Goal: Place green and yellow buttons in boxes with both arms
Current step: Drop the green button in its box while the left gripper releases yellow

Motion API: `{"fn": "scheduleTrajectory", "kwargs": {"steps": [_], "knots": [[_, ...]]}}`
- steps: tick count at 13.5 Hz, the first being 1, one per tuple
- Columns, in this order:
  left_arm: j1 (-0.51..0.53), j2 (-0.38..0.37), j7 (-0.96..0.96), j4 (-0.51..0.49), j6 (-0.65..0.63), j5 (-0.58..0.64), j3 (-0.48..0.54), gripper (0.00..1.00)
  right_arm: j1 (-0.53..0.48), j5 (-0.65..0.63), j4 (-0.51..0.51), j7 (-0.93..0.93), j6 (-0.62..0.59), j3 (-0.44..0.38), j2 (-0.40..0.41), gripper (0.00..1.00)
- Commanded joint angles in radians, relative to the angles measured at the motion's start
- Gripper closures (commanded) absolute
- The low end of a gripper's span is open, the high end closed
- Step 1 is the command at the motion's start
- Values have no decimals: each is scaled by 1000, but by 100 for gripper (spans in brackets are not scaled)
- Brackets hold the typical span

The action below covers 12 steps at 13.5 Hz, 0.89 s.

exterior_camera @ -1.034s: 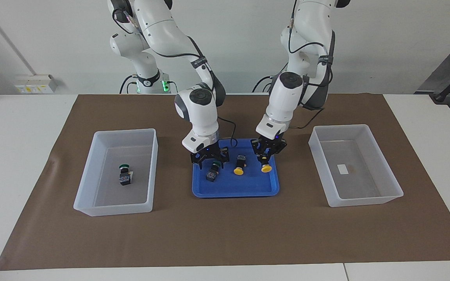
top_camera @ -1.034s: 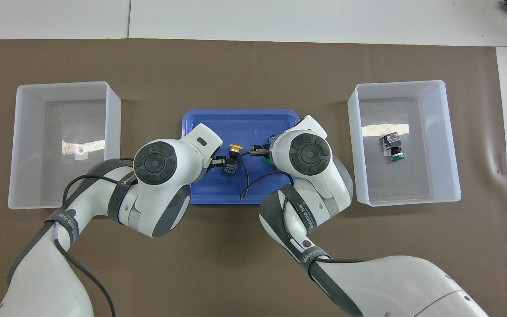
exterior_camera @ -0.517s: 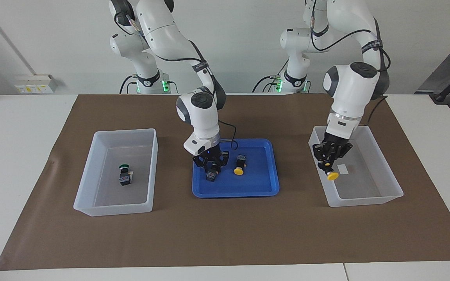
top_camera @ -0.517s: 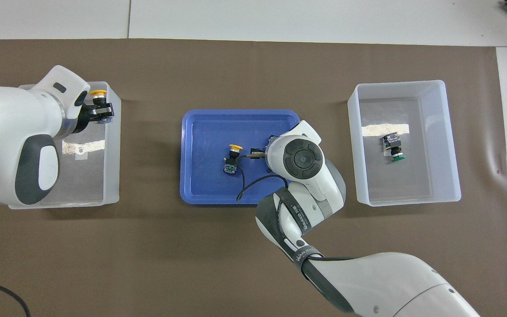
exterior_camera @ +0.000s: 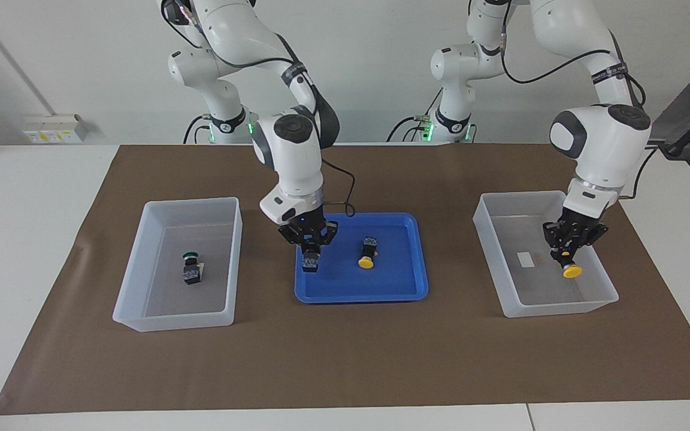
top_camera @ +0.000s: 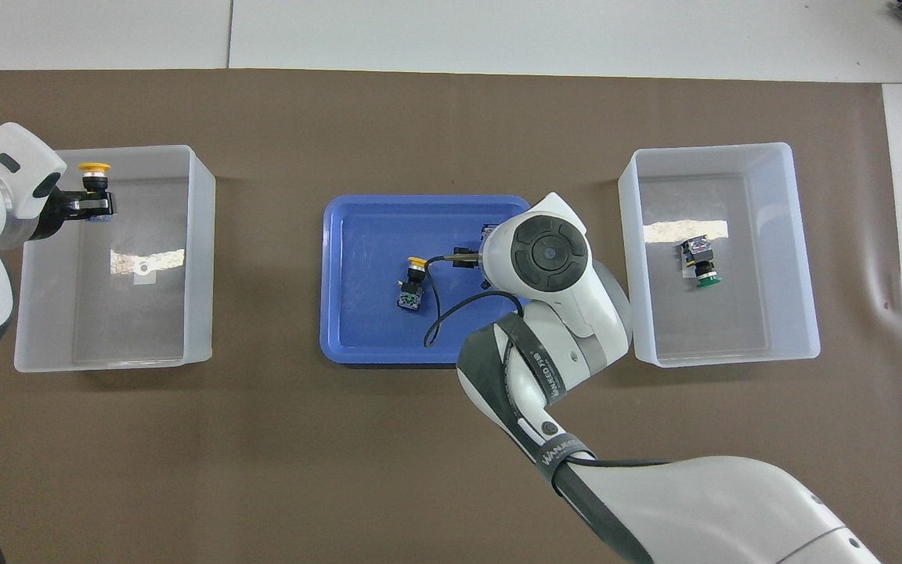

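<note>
Buttons (exterior_camera: 367,253) unlabelled; right arm (top_camera: 545,376) band reads "WANJEED".

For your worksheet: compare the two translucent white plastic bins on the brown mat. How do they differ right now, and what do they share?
The translucent white bin toward the right arm's end has a green-capped push button lying on its floor; the translucent white bin toward the left arm's end has none there. The left gripper holds a yellow-capped push button over that second bin; no gripper is over the first. Both are rectangular and alike in size.
</note>
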Motion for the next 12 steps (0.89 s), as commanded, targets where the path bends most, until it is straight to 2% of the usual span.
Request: {"fn": "scheduleTrajectory", "kwargs": {"steps": [1,3,5,6,7,8,11,12], "knots": [[-1,53,22,-26,77,14,-10,100,-112,3,-29,-181,-129,9,-129,100],[-9,93,22,-18,97,16,-12,100,-226,15,-55,-375,-163,9,-165,100],[-18,132,19,-17,164,16,-12,99,-322,19,-113,-540,-126,9,-168,100],[-30,138,19,-17,181,16,-12,76,-364,19,-146,-619,-73,9,-159,100],[-34,141,19,-14,187,16,-12,32,-399,19,-185,-683,-9,9,-154,100],[-41,142,16,5,187,16,-12,0,-430,19,-219,-733,51,9,-144,100],[-46,127,10,32,171,16,-10,0,-482,19,-255,-820,147,9,-105,100],[-46,110,10,32,166,16,-10,0,-488,19,-256,-825,159,9,-96,95]]}}
